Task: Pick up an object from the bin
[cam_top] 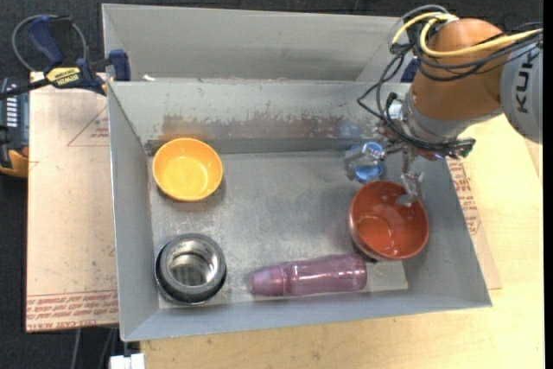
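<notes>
On your left, in the far left part of the grey bin (285, 112), you see a yellow bowl (187, 169) sitting upright. Nearer to you, in the near left corner, a shiny steel bowl (190, 268) stands upright, well apart from the yellow one. Move right along the near wall and you find a purple bottle (307, 278) lying on its side, its thicker end close to the red bowl (384, 233). That red bowl rests upright in the right part of the bin. Just beyond it, near the far wall, lies a small blue thing (367, 162), too small for you to name. The tool (410, 190) hangs from the orange wrist cover (454, 69) over the red bowl's far right rim, its tip at or just inside that rim. You cannot tell whether the tool is spread or pressed together.
</notes>
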Motion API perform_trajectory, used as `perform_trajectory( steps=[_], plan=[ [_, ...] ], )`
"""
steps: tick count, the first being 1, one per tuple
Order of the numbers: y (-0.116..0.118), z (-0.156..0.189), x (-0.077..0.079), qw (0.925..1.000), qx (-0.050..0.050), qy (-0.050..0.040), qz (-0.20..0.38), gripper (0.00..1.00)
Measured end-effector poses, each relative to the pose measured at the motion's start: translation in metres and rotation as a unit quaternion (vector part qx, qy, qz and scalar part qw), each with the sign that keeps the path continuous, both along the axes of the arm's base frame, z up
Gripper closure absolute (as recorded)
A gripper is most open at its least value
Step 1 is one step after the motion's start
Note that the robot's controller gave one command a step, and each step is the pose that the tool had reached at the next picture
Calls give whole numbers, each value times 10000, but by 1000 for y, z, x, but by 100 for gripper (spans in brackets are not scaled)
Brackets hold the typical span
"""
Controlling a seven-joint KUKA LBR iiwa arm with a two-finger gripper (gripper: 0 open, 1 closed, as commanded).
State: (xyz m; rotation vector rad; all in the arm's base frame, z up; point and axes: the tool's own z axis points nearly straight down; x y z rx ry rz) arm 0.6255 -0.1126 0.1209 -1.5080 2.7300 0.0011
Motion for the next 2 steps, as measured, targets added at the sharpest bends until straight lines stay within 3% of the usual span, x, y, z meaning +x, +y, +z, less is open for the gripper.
perform_trajectory(
  steps=[1,2],
  plan=[
    [3,-41,1,9980,95,-31,620,100],
    [3,-41,1,9980,98,-31,620,100]
  ],
)
